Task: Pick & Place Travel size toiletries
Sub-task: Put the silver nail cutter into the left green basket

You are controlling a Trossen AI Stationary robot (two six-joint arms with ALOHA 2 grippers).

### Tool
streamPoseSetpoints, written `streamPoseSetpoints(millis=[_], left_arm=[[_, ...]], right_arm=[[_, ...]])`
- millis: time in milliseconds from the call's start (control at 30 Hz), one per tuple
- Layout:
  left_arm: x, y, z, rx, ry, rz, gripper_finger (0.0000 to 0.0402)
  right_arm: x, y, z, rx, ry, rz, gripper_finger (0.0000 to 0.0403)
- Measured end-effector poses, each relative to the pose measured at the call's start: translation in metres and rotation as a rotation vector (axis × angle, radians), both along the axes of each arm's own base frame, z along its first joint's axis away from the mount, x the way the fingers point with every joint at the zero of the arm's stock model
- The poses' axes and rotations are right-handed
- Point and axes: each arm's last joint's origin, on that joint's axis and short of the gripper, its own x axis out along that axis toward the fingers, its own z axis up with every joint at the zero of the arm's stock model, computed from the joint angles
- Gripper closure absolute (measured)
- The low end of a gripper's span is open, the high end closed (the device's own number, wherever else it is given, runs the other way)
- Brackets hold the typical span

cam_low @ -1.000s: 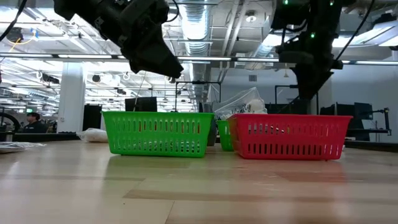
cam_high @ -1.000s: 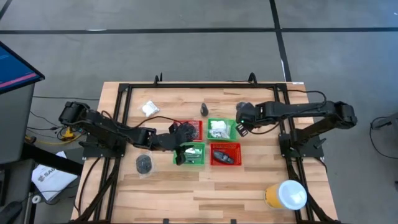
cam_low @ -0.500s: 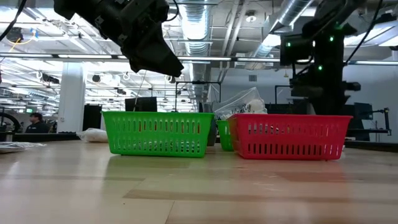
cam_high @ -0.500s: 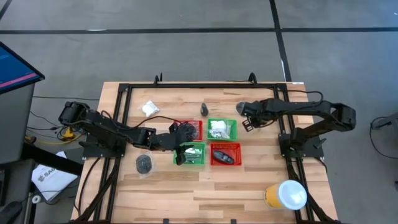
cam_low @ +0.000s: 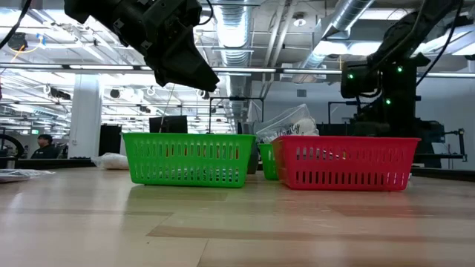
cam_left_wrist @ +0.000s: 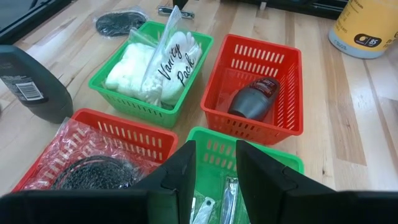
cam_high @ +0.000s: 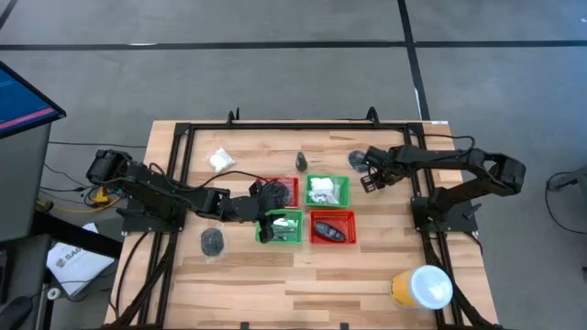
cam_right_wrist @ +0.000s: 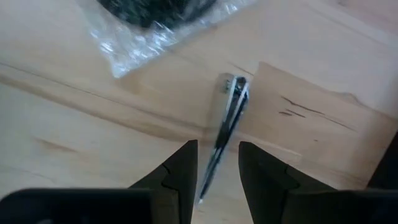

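A yellow tub (cam_high: 421,286) stands at the bench's (cam_high: 367,275) front right corner. Left of it, a bagged black coil (cam_high: 213,241) lies alone. The left arm reaches low across from the left, and the left tool (cam_left_wrist: 214,146) hangs over the front green basket (cam_high: 292,229), fingers spread and pinching nothing, with silver pieces (cam_left_wrist: 227,193) below. Beside that basket, a dark bottle (cam_high: 331,229) lies in the front red basket (cam_high: 348,216). Behind, a red basket (cam_high: 292,188) holds a black coil (cam_high: 271,192) and a green basket (cam_high: 343,189) holds white packets (cam_high: 320,190). Farther back, the right arm stretches in from the right. The right tool (cam_right_wrist: 217,145) points down, spread, over a silver piece (cam_right_wrist: 229,112) on the bench, near another bagged coil (cam_right_wrist: 155,12). A bottle (cam_high: 302,162) and a packet (cam_high: 219,159) lie at the back.
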Motion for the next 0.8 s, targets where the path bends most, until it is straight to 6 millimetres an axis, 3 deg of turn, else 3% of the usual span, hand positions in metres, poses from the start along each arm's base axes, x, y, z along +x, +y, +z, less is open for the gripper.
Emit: streamPoseSetpoints(millis=[433, 800], left_arm=[[0.0, 0.0, 0.0, 0.0, -0.001, 0.0, 0.0298], [0.0, 0.0, 0.0, -0.001, -0.004, 0.0, 0.0298]], right_arm=[[-0.007, -0.005, -0.018, 0.001, -0.093, -0.037, 0.0295], [-0.013, -0.001, -0.026, 0.0, -0.075, -0.04, 0.0296]])
